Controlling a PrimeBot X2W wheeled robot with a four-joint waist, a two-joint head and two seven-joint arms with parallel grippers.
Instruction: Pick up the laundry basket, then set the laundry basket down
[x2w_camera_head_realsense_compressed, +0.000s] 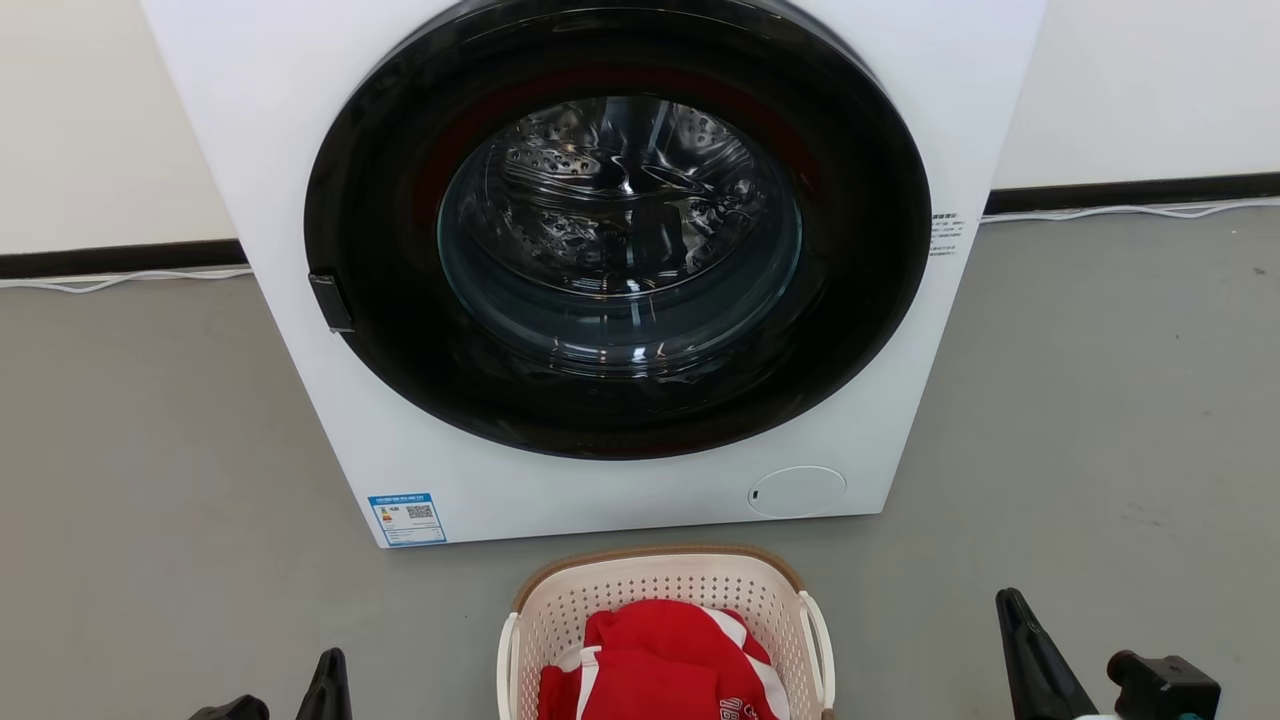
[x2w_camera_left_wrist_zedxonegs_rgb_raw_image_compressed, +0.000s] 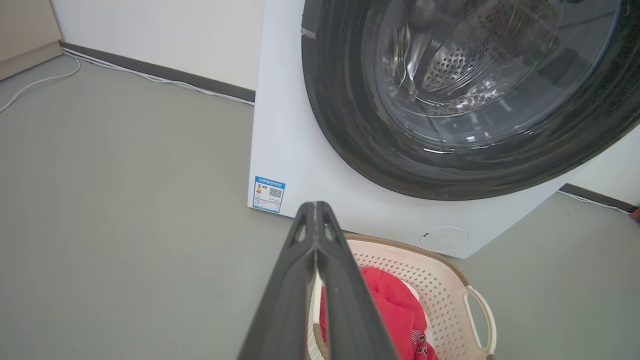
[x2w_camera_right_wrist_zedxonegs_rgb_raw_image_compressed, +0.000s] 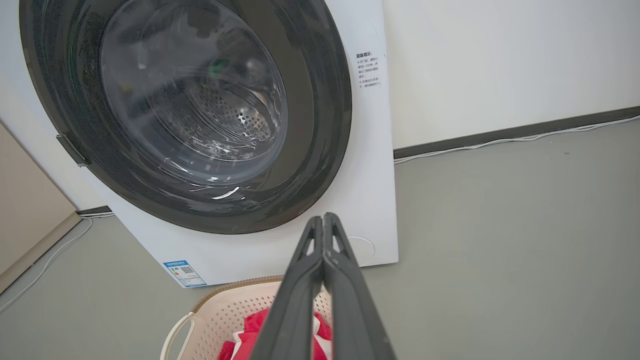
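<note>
Below, perforated cream laundry basket (x2w_camera_head_realsense_compressed: 650, 585), brown woven-look rim (x2w_camera_head_realsense_compressed: 660, 551), crumpled red cloth (x2w_camera_head_realsense_compressed: 655, 650)

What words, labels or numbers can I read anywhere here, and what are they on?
Blue sticker with a QR code, low on the white front-loading washing machine: print too small to read.
Dark printed notice beside the black round door: too blurred to read.
White marks on the red cloth in the cream perforated plastic laundry basket: cut off, unreadable.
Nothing can be quoted.
</note>
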